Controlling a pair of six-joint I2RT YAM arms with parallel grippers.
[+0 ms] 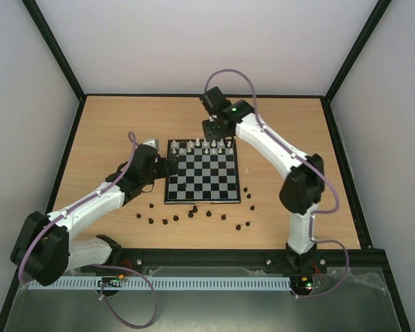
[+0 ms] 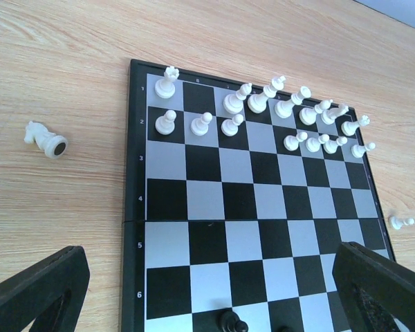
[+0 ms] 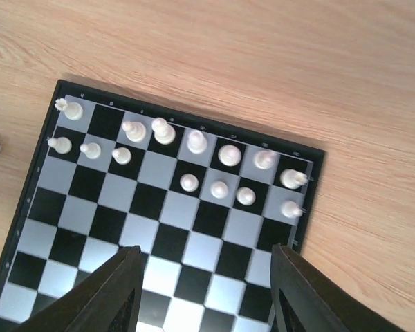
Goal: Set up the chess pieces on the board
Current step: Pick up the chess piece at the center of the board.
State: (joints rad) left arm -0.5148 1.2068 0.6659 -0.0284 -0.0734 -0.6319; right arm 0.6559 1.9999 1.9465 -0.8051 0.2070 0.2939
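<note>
Mostly cream chess pieces [image 2: 167, 123] upright in two rows on the board [image 2: 203, 202].

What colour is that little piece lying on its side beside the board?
The toppled piece is white, its round underside dark; the left wrist view shows it best.

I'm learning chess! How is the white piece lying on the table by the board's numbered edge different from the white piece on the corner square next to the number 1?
The lying piece is tipped on its side, its round base showing; the corner piece stands upright. The lying piece rests on the wooden table, off the board; the corner piece sits on a pale square. Both are white and small.
</note>
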